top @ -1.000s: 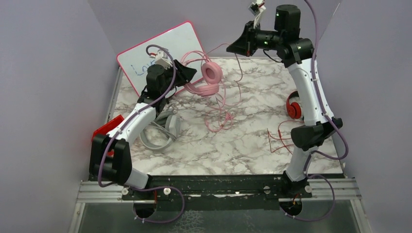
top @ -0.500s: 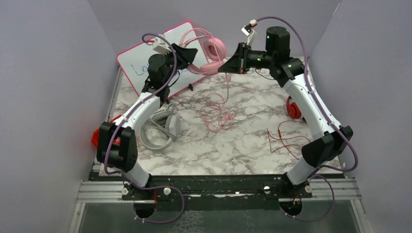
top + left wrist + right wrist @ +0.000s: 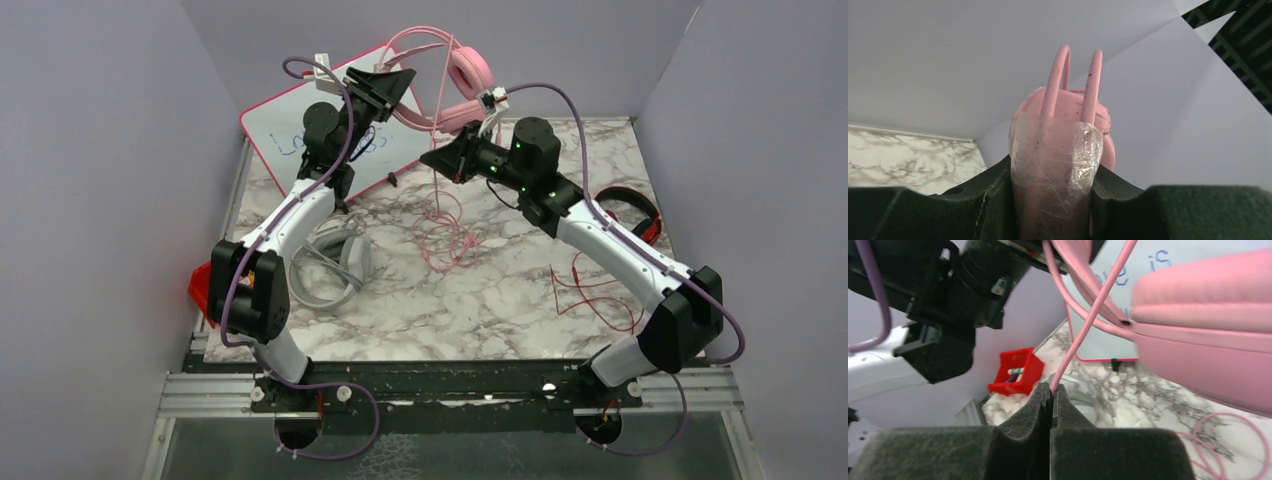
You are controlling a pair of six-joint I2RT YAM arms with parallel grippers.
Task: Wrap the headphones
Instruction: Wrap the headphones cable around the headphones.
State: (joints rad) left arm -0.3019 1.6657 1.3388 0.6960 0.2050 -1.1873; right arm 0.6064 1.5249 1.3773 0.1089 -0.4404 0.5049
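Note:
The pink headphones [image 3: 465,75] hang in the air at the back, above the whiteboard. My left gripper [image 3: 395,80] is shut on their padded band [image 3: 1058,140], with the two thin headband wires [image 3: 1093,85] rising beyond the jaws. My right gripper [image 3: 440,160] sits just below, shut on the thin pink cable [image 3: 1083,335], next to a pink ear cup [image 3: 1208,340]. The rest of that cable lies in a loose tangle [image 3: 450,235] on the marble. The grey headphones [image 3: 330,275] lie at the left under the left arm. The red-and-black headphones [image 3: 635,210] lie at the right with their red cable [image 3: 590,290].
A pink-framed whiteboard [image 3: 300,130] leans on the back wall at the left. A red bin [image 3: 200,285] sits at the left edge and also shows as a red bin [image 3: 1015,372] in the right wrist view. Purple walls close in three sides.
The left arm has lifted the pink headphones higher and further back. The right arm has swung down and left to the middle, still gripping the cable, which uncovers the red-and-black pair.

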